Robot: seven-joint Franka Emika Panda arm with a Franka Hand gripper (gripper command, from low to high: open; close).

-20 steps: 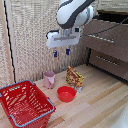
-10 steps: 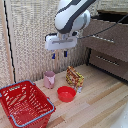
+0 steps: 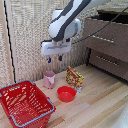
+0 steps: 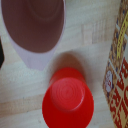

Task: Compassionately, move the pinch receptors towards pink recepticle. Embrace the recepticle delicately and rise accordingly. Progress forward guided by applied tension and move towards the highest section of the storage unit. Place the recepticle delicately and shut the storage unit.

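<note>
The brown dresser (image 3: 107, 42) stands at the exterior view's right, its top drawer (image 3: 111, 22) pulled partly out. My white arm (image 3: 67, 22) reaches from above it over the wooden bench (image 3: 100, 105). A red plastic basket (image 3: 25, 104) sits at the exterior view's left. My jaws (image 3: 54, 58) hang in the air, fingers apart and holding nothing, above the pink cup (image 3: 49, 79). That cup stands upright on the bench near the wall, apart from the red bowl (image 3: 66, 93). A yellow snack packet (image 3: 74, 77) stands just beside the bowl. The wrist view shows cup (image 4: 35, 30), bowl (image 4: 67, 100) and packet (image 4: 117, 65) from overhead.
</note>
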